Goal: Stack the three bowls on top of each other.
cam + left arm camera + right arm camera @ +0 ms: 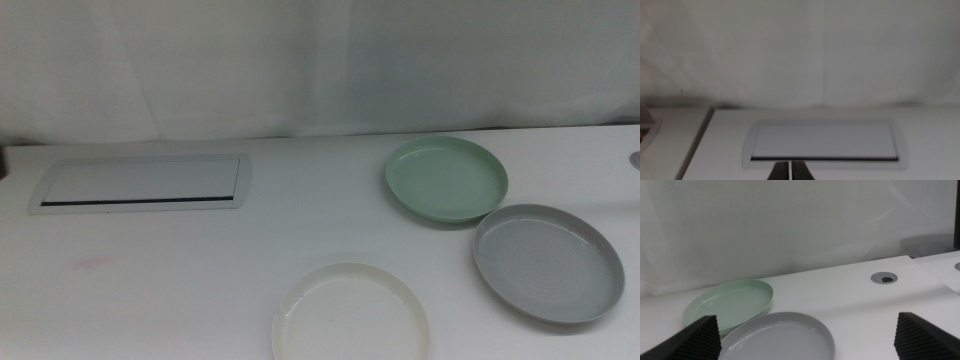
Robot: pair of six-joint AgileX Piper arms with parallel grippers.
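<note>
Three bowls lie apart on the white table. The mint green bowl (pixel 447 179) is at the back right, the grey bowl (pixel 548 262) in front of it to the right, the white bowl (pixel 351 314) at the front middle. No arm shows in the middle view. My right gripper (pixel 807 340) is open, its jaws wide apart, facing the grey bowl (pixel 777 337) and the green bowl (pixel 730 305) behind it. My left gripper (pixel 789 171) is shut and empty, its jaw tips together, facing the white panel.
A flat white rectangular panel with a dark slot (pixel 140 184) lies at the back left; it also shows in the left wrist view (pixel 822 141). A round grey cable grommet (pixel 884 277) sits in the table right of the bowls. A white curtain (pixel 320 60) hangs behind.
</note>
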